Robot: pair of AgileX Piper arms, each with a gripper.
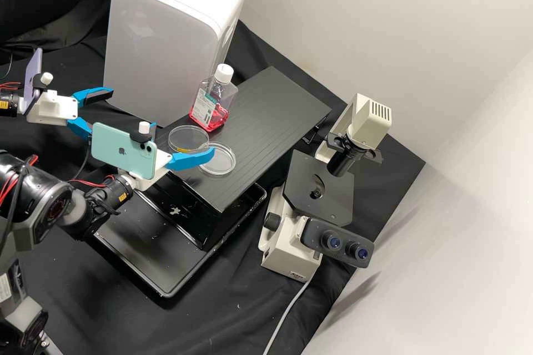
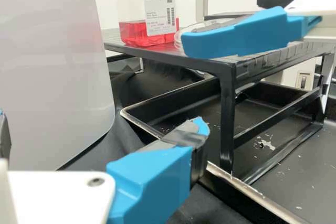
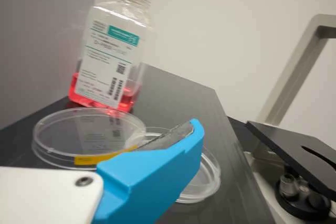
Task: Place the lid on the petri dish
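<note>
Raised black shelf (image 1: 277,116) stands in a black tray (image 1: 161,249) on the bench. White box appliance (image 1: 166,28) sits just behind the shelf's far-left edge, microscope (image 1: 319,199) off its right side. Culture flask (image 1: 211,102) w/ red liquid and white cap is upright at the shelf edge nearest the box. Left gripper (image 1: 94,110) is off the shelf beside the box, fingers wide apart, empty. Right gripper (image 1: 180,141) is at the shelf's arm-side edge, fingers apart, gripping nothing. One blue finger (image 3: 157,166) crosses in front of the petri dish, hiding part of it. Lid sits near that same edge: clear, round, yellowish band on its side. Petri dish is clear, flat, uncovered and just beside the lid on the microscope side; can't tell if they touch.
</note>
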